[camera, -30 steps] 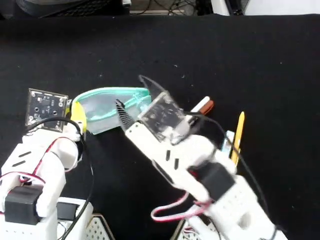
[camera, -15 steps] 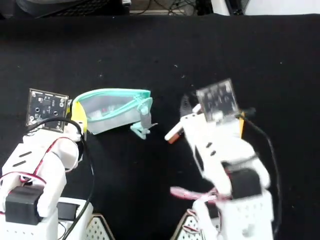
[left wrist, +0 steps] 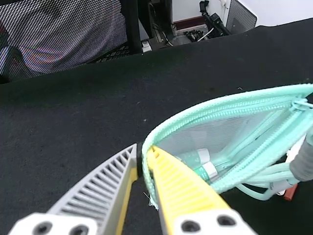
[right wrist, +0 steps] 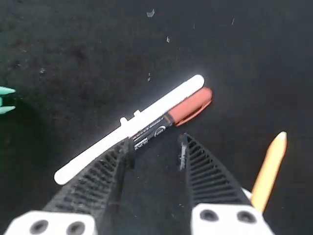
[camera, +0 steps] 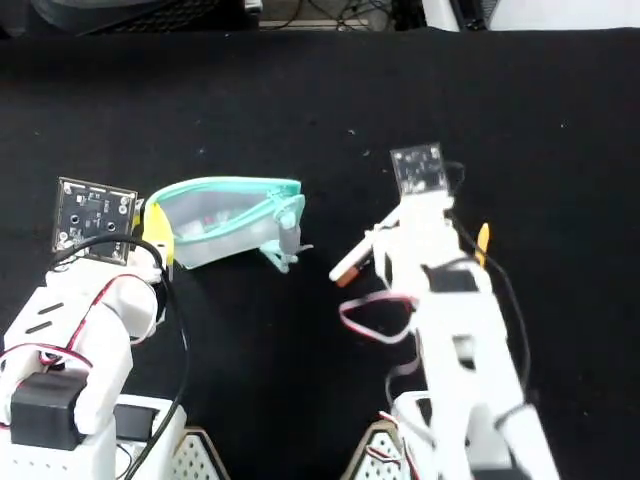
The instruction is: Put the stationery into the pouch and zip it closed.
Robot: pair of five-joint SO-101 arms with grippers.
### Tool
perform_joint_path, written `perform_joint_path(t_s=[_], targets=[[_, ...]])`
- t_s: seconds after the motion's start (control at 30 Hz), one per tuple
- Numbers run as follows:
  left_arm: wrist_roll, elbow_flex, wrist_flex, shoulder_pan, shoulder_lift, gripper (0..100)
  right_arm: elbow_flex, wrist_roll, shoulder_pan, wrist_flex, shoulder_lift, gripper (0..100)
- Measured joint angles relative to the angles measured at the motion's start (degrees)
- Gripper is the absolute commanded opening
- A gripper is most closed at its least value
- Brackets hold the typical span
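A mint mesh pouch (camera: 225,220) lies unzipped on the black table, with pens (left wrist: 195,159) inside it. My left gripper (camera: 152,232) is shut on the pouch's left end; the wrist view has its grey and yellow fingers (left wrist: 164,169) pinching the zipper rim (left wrist: 205,115). My right gripper (right wrist: 155,149) hangs open just above a red-capped marker (right wrist: 188,110) and a white pen (right wrist: 132,127) lying side by side. In the high view these two (camera: 348,268) stick out from under the right arm (camera: 430,260). An orange pencil (right wrist: 269,169) lies beside them.
The pouch's zipper pull and cord (camera: 285,250) hang loose at its right end. The pencil (camera: 482,240) sits just right of the right arm. The far edge of the black table (camera: 320,35) borders a cluttered floor. Open cloth lies behind both arms.
My right arm has swung away from the pouch's open end to the right and now stands over the marker and the white pen. The pouch's right end has stayed in place. The left arm kept still.
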Motion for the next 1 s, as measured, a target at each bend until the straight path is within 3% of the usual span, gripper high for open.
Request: perform_joint_path(t_s=[0.4, 1.0], targets=[[0.0, 0.0, 0.0, 0.0, 0.0, 3, -23.65, -3.96, 0.26, 5.36, 36.4, 16.6], [0.0, 0.0, 0.0, 0.0, 0.0, 3, -36.48, -4.04, 2.46, 17.85, 46.95, 16.2]])
